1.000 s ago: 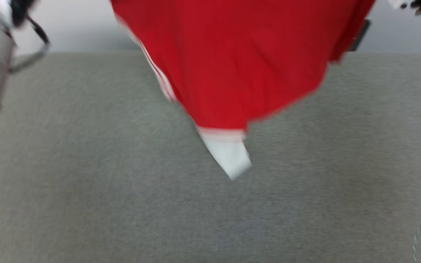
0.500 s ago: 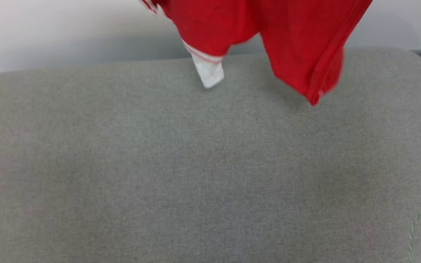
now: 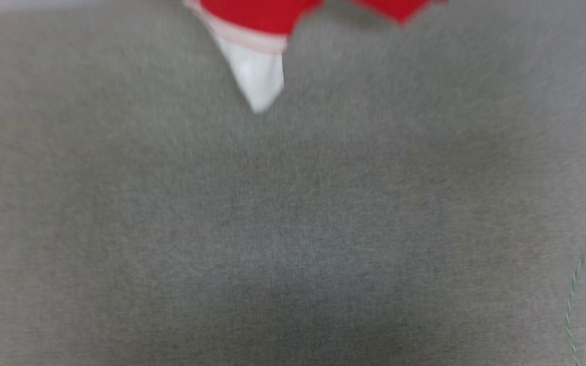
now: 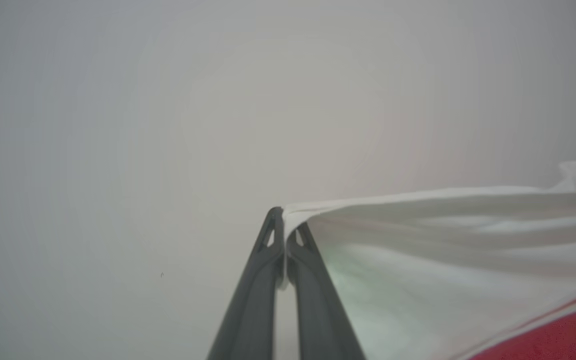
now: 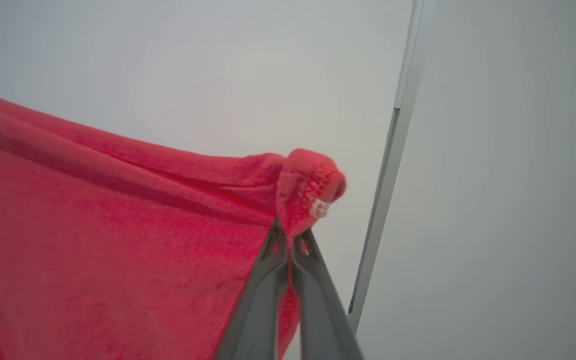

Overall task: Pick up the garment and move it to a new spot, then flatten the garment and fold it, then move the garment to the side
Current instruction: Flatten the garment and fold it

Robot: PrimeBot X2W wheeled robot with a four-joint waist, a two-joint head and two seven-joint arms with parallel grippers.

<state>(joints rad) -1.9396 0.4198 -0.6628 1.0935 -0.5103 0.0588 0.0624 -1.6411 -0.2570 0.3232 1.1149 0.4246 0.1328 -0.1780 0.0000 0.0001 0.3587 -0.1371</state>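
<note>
There is one garment [image 3: 252, 12], a red shirt with white at the sleeve, and it hangs in the air above the grey cloth-covered surface [image 3: 293, 229]. In the blurred head view its lower parts dip in from the top edge. One white sleeve [image 3: 256, 76] with a pale striped band points down, and two red folds sit beside it. None of these clearly touches the surface.

Two pincers hold the garment, one at each end. The left pincer [image 4: 284, 235] is closed, its two dark fingers pinched on the edge of the white cloth [image 4: 443, 240], which stretches away to that view's right. The right pincer [image 5: 290, 240] is also closed, clamped on a bunched red corner [image 5: 118, 225] where one small white tag or stitch shows.

Behind both is a plain pale wall [image 5: 193, 60]. One thin green stitched line [image 3: 580, 274] curves across the surface near its right edge.
</note>
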